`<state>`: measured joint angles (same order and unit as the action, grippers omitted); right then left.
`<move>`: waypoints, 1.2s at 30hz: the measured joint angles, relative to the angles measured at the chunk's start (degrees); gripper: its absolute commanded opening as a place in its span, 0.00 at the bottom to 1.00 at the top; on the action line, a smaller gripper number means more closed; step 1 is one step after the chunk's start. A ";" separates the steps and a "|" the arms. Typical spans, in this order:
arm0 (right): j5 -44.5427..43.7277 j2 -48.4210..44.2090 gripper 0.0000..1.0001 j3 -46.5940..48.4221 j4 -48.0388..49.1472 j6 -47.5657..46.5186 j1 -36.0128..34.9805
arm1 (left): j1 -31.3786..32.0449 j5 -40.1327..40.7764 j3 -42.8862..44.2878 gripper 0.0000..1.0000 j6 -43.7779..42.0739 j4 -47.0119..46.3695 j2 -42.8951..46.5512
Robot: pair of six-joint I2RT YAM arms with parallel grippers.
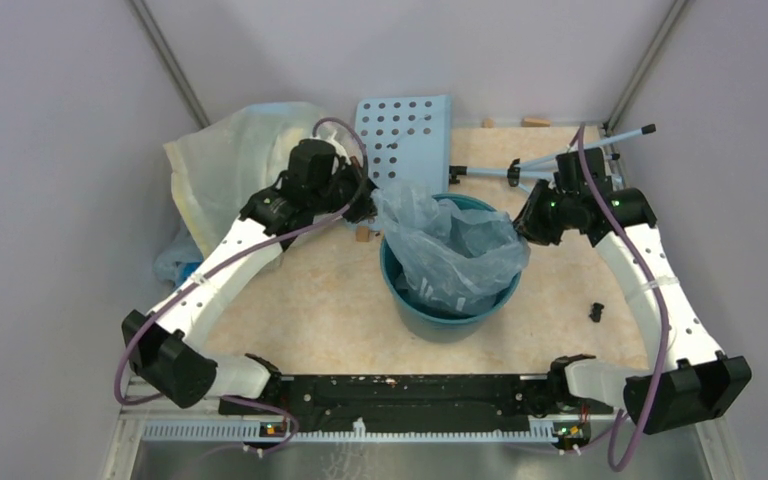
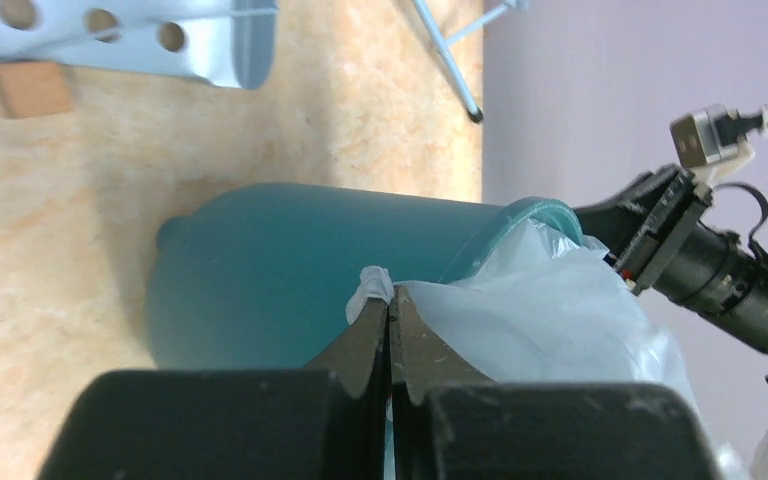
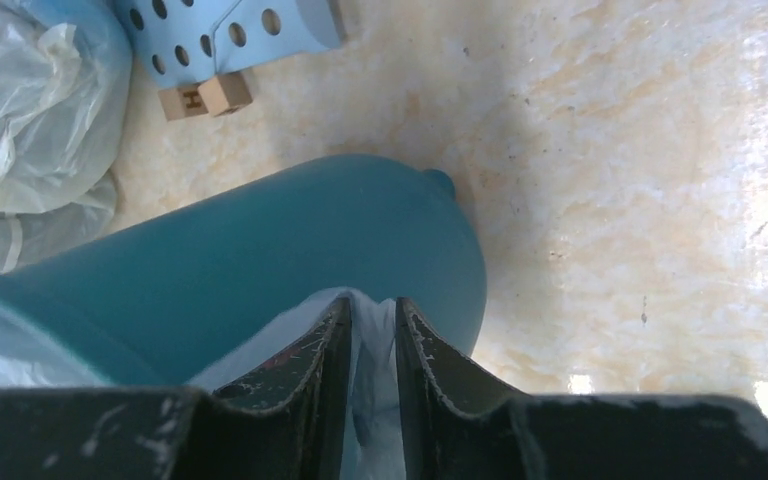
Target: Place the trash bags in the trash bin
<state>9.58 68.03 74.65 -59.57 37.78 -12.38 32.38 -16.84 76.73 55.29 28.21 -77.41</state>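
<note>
The pale blue trash bag (image 1: 450, 245) hangs stretched over the mouth of the dark teal trash bin (image 1: 450, 318), its lower part inside. My left gripper (image 1: 368, 205) is shut on the bag's left edge; in the left wrist view the bag (image 2: 560, 310) bunches at the closed fingertips (image 2: 390, 300) against the bin's wall (image 2: 290, 270). My right gripper (image 1: 520, 228) is part open at the bag's right edge; in the right wrist view the film (image 3: 372, 330) lies between the fingers (image 3: 372, 312), beside the bin (image 3: 260, 250).
A light blue perforated panel (image 1: 405, 135) leans behind the bin. A large yellowish bag (image 1: 225, 160) lies at back left. Small wooden blocks (image 3: 205, 97) sit near the panel. A light tripod-like stand (image 1: 560, 160) lies at back right. A small black piece (image 1: 596, 311) lies at the right.
</note>
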 measured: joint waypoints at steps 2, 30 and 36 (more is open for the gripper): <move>-1.49 0.02 0.27 0.59 -0.55 0.20 -0.22 | -2.45 -0.24 0.00 0.00 -0.72 1.22 0.76; 8.59 -5.18 0.39 14.53 4.70 -23.67 -0.37 | -7.56 10.27 2.25 0.00 -15.82 10.43 15.26; 16.24 -4.26 0.43 11.61 13.49 -32.04 -5.42 | -7.56 9.79 4.20 0.00 -17.42 10.36 14.99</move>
<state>25.82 63.77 86.26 -46.09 5.74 -17.80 24.82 -7.05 80.93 37.87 38.57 -62.41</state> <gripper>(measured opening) 0.417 0.004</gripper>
